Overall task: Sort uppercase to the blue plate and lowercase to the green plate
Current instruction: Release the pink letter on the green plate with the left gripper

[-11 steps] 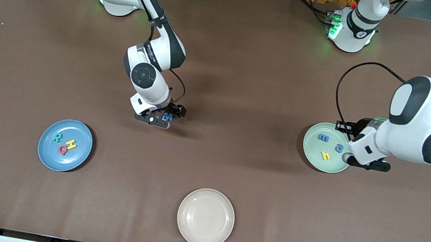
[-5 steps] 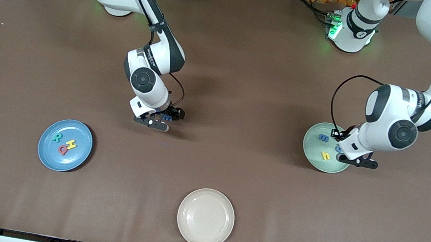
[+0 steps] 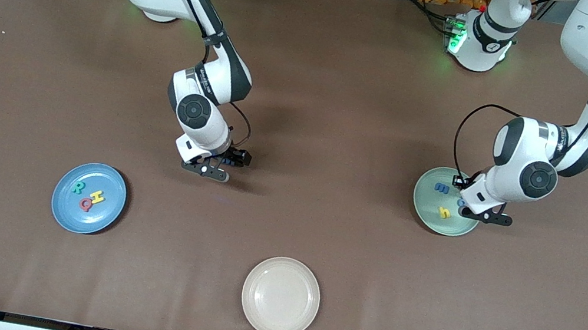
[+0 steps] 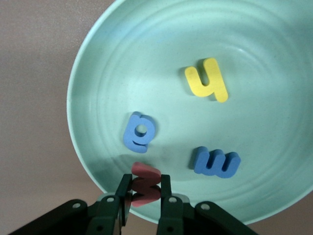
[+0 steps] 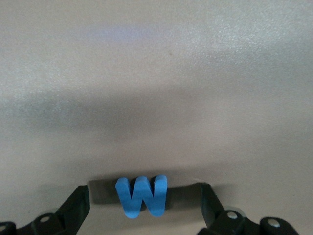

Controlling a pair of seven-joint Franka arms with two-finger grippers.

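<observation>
Since a second ago, only the left arm has lowered: the right gripper (image 3: 213, 166) has stayed over the small blue foam capital M (image 5: 142, 196), and the left gripper (image 4: 145, 196) has dropped toward the round pale mint-green plate (image 3: 422, 210). The M lies flat on the brown table (image 3: 339, 107) midway between the right gripper's wide-open jaws, touching neither finger. The left gripper's jaws are clamped on the small red foam lowercase w (image 4: 144, 183), held on edge just above the plate's rim. On that plate lie the blue foam lowercase m (image 4: 216, 162), the blue foam a-like letter (image 4: 140, 131) and the yellow foam lowercase h (image 4: 207, 81). The round blue plate (image 3: 65, 210), toward the right arm's end, carries the teal foam R (image 3: 78, 188), yellow foam H (image 3: 97, 196) and red foam Q (image 3: 85, 205). A round beige plate (image 3: 276, 323) sits nearest the front camera.
</observation>
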